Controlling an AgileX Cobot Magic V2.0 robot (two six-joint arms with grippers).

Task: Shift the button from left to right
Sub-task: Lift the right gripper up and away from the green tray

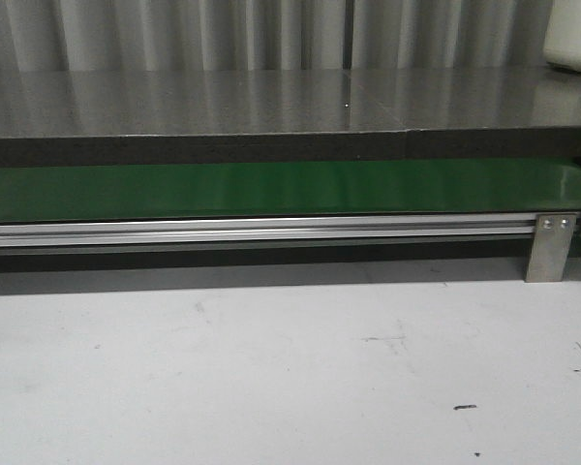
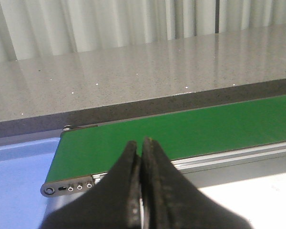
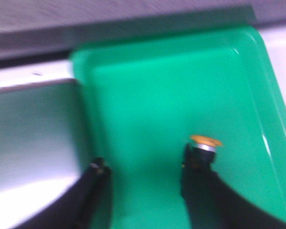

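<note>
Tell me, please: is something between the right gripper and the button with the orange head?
Nothing visible. The right gripper is open over the green plastic tray, and the orange-headed button on its dark body sits right at one finger.

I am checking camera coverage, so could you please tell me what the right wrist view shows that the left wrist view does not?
Only the right wrist view shows the bright green plastic tray and the orange-headed black push-button over it, beside one finger of the open right gripper. Only the left wrist view shows the shut left gripper. Both share black jaws.
</note>
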